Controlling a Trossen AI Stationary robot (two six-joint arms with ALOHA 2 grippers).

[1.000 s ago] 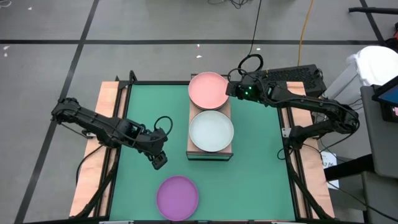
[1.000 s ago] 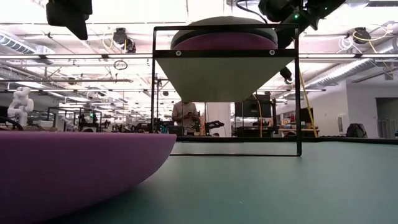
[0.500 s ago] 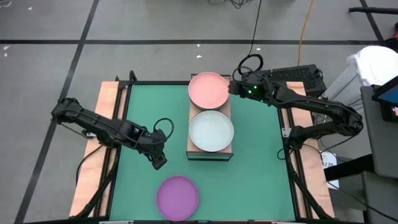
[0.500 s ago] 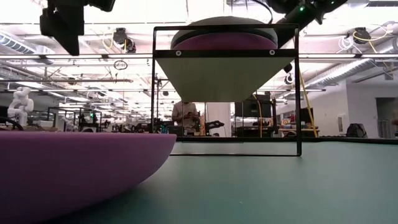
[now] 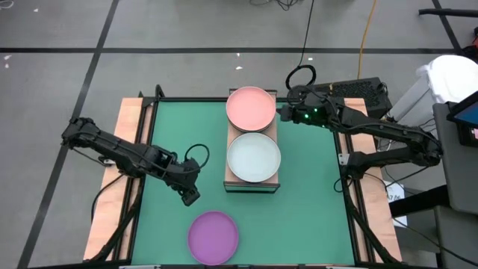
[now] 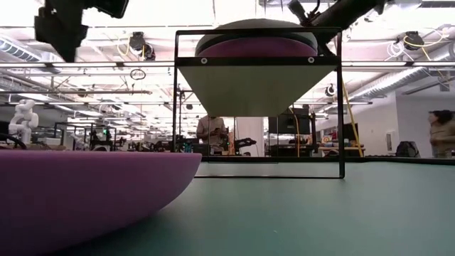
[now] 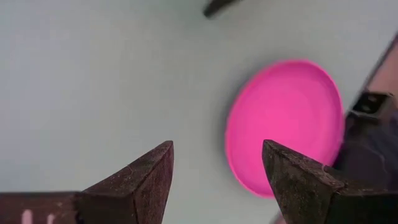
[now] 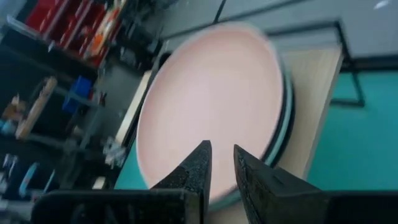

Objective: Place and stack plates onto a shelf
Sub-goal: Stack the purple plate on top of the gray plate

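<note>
A purple plate (image 5: 213, 236) lies flat on the green mat near the table's near edge; it fills the low view's left (image 6: 85, 199). The wooden shelf (image 5: 270, 133) carries two stacks, a pink plate (image 5: 250, 107) on top of the far one and a whitish-blue plate (image 5: 254, 157) on the near one. Green and dark rims (image 8: 287, 118) show under the pink plate (image 8: 205, 106). My left gripper (image 5: 191, 197) hangs open above the mat, left of and beyond the purple plate (image 7: 283, 124). My right gripper (image 5: 281, 112) is by the pink plate's right rim, open by a narrow gap (image 8: 222, 149).
The shelf stands raised on a thin black frame (image 6: 341, 107) above the green mat (image 5: 314, 194). Wooden table strips (image 5: 112, 202) border the mat left and right. A keyboard (image 5: 351, 88) lies beyond the far right corner. People stand in the room behind (image 6: 441, 131).
My right gripper has risen a little by the pink plate's rim, leaving the plate on the far stack. My left gripper has come down a little above the mat, staying open. The plates have not moved.
</note>
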